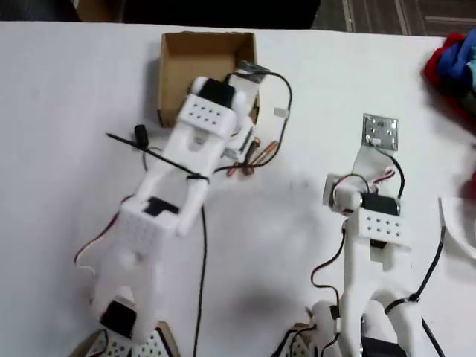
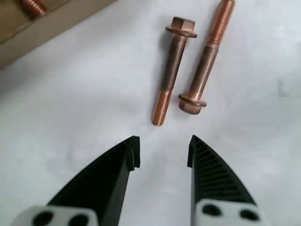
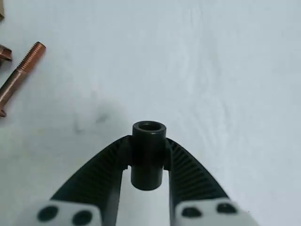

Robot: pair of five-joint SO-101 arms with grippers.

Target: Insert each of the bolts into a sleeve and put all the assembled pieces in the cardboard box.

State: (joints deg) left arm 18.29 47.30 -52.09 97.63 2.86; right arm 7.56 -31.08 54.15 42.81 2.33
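L hand is open, nothing between its black fingers, and hangs low over the white table. Just ahead of its tips lie two copper bolts, side by side and nearly parallel, heads opposite ways. The first bolt has its head away from the hand and its threaded end toward it. The second bolt has its head near the hand and its thread pointing off.

Cardboard box is near the bolts. A copper threaded end shows inside it; the rest is cut off, so can't tell what it's on.

R hand is closed on a black sleeve, gripped at mid-body w/ one open end clear of the fingers, above bare table.

From the high view, both bolts sit just off the box's corner, under the L arm. R arm is well apart from the box.
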